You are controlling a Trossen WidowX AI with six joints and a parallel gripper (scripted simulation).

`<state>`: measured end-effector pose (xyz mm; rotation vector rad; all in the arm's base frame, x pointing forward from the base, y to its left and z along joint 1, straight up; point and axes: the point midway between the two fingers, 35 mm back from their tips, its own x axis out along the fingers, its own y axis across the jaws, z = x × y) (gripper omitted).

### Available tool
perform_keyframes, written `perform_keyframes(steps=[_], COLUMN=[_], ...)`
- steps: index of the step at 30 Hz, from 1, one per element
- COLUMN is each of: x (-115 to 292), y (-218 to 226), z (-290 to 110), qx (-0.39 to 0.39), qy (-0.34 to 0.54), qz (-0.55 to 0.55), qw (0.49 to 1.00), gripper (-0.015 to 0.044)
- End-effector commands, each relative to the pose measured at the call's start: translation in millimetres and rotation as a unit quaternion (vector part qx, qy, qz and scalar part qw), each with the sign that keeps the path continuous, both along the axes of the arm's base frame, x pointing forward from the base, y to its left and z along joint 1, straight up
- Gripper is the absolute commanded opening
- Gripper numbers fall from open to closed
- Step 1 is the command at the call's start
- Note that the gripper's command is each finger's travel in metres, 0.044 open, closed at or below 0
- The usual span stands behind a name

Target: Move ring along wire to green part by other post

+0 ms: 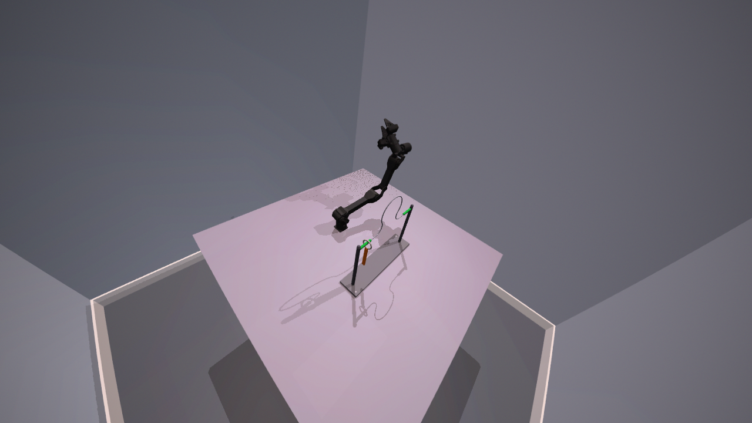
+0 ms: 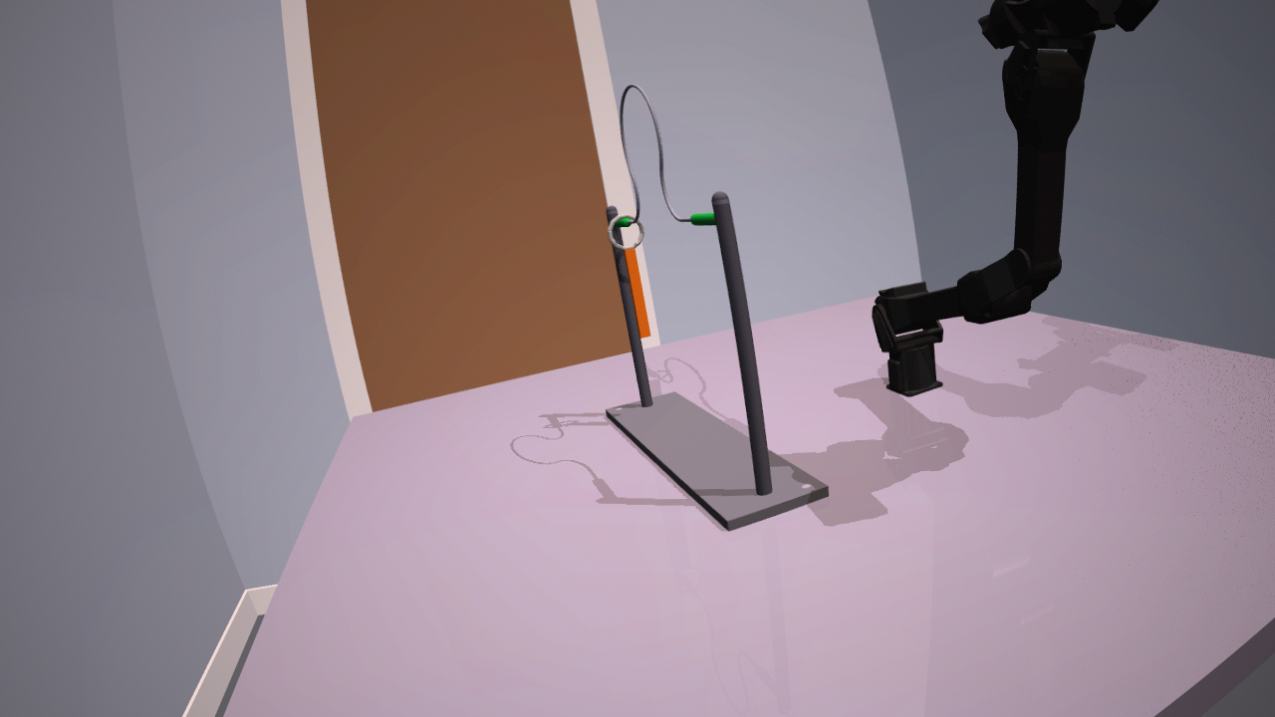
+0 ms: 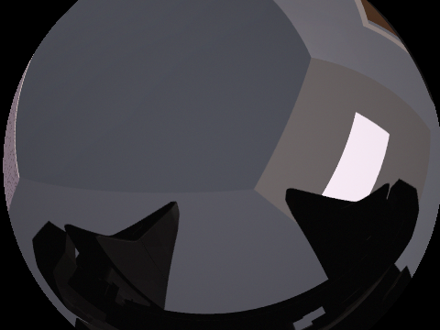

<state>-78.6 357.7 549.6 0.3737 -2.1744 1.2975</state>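
Observation:
The ring hangs on the green wire end next to one post. Its orange handle hangs straight down beside that post. The thin grey wire loops up and comes down to the other green end at the other post. My gripper is open and empty. It is raised high above the arm's base and points up at the walls, far from the ring.
Both posts stand on a grey baseplate on the pale pink table. The arm's base stands behind the plate. A brown door is behind the table.

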Motion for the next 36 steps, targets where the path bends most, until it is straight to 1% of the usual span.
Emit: perform_keyframes(steps=[1,9,13,17,24,30,36], x=[0,4,2,3,10,27,47], y=[-1,-46,-99,-148,-254,-345,-434], z=[1,31,64,88,121,127,116], qx=[0.003,0.103,0.177,0.238,0.349,0.414,0.464], qy=[0.000,0.029,0.072,0.113,0.206,0.297,0.387], qz=[-0.001,-0.042,-0.065,-0.086,-0.132,-0.172,-0.212], qw=[1.000,0.993,0.979,0.961,0.905,0.843,0.769], gripper=[0.0374,0.0164,0.0160,0.0160,0.0160,0.0160,0.0160])
